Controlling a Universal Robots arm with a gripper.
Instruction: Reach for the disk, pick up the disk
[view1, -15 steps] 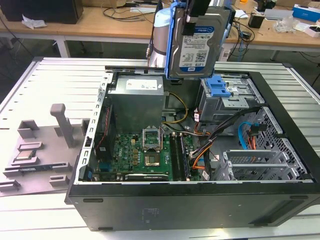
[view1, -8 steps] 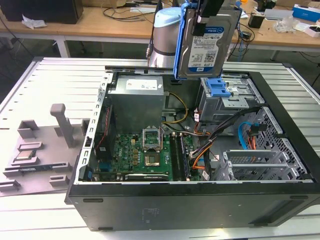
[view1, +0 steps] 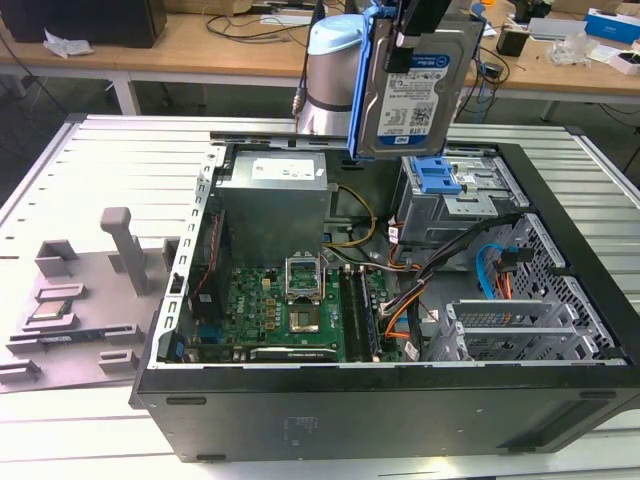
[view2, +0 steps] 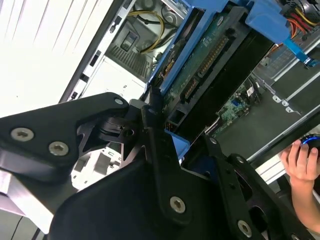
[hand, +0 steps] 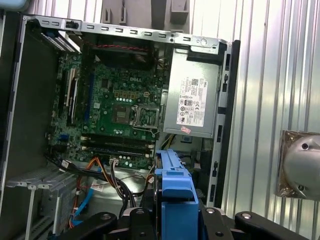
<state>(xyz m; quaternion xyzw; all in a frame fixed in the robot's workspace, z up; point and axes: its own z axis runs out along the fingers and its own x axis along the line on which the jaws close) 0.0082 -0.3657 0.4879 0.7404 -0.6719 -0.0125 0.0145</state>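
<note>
In the exterior view the disk (view1: 415, 95), a silver hard drive with a white-and-blue label in a blue bracket, hangs upright in the air above the back of the open computer case. My gripper (view1: 418, 30) is shut on its upper end. In the first wrist view the bracket's blue edge (hand: 175, 192) runs between my black fingers (hand: 215, 222), with the case's inside below. The second wrist view shows the disk's green circuit-board side (view2: 200, 57) clamped in the gripper (view2: 182, 137).
The open black case (view1: 560, 400) holds a motherboard (view1: 290, 310), a grey power-supply box (view1: 275, 200) and a drive cage with a blue latch (view1: 437, 180). A grey fixture plate (view1: 90, 300) lies at the exterior view's left. A person's hand (view2: 302, 160) rests beside the case.
</note>
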